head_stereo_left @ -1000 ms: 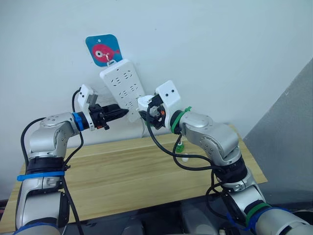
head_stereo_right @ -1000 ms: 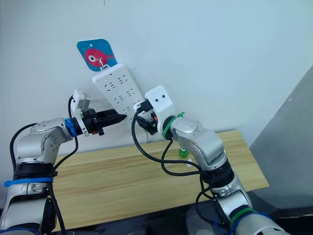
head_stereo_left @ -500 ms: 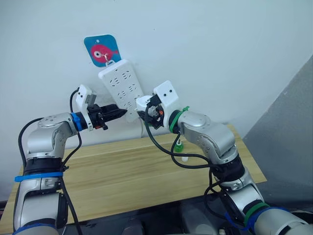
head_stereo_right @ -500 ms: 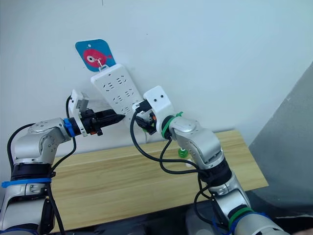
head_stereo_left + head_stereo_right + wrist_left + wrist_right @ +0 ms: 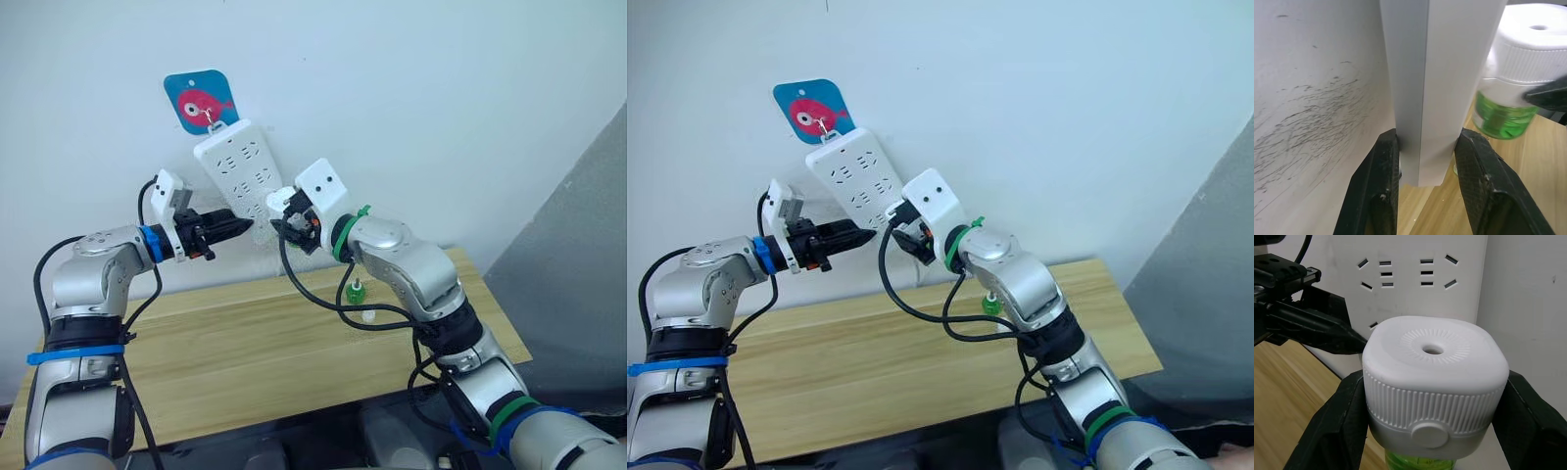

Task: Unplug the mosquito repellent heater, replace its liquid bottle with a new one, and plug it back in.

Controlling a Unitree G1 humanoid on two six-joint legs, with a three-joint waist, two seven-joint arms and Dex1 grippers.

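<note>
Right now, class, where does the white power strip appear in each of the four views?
Left eye view: power strip hangs tilted on the wall, under the blue fish tag.
Right eye view: same place, strip at.
Left wrist view: its lower end is clamped between the left hand.
Right wrist view: its sockets are behind the heater.
Shared landmark: the heater's green bottle.

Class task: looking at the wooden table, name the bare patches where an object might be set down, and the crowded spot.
The wooden table is bare across its left and middle, out to the front edge. The crowded spot is back right: a green bottle and a small white cap sit there under the right arm's cables.
</note>
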